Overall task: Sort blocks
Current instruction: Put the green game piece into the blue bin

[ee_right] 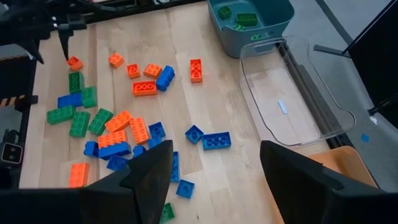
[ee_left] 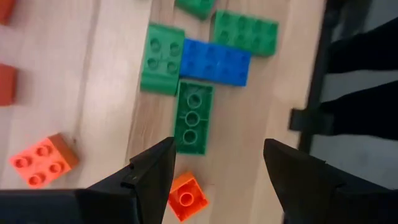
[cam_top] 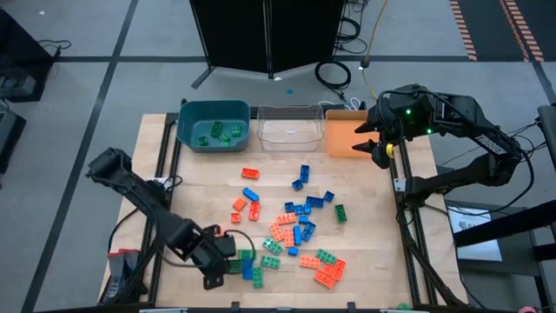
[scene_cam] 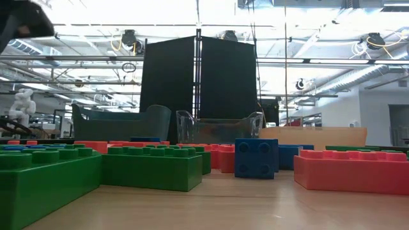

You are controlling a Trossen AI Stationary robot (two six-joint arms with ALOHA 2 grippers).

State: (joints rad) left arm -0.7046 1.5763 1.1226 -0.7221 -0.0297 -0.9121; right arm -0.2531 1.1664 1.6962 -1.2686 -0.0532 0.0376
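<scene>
Broadly, a pale wooden table (cam_top: 365, 261) is seen from above, carrying three bins in a row along its far edge: a teal plastic bin (cam_top: 214, 126) at the far left corner, a clear plastic bin (cam_top: 289, 127) in the middle, and an orange plastic bin (cam_top: 346, 137) at the far right. A few green studded bricks (cam_top: 217, 132) are lying inside the teal bin; the clear bin is seen holding no bricks.

The small studded plastic blocks (cam_top: 295, 228), in green, blue and orange-red, are scattered loose over the middle and near half of the table, with a denser cluster toward the near edge.

The left gripper (cam_top: 217, 263) is positioned low over the near left part of the table, at the edge of the scattered bricks. Its fingers (ee_left: 152, 171) are spread apart and nothing is pinched between them. In its wrist view a long green brick (ee_left: 193, 117) is seen lying just ahead of the gap, with a blue brick (ee_left: 214, 62) touching its far end and a small orange single-stud brick (ee_left: 185, 196) beside the one finger.

The right gripper (cam_top: 372, 139) is held above the orange bin at the far right corner, its fingers (ee_right: 155, 171) likewise spread and empty.
</scene>
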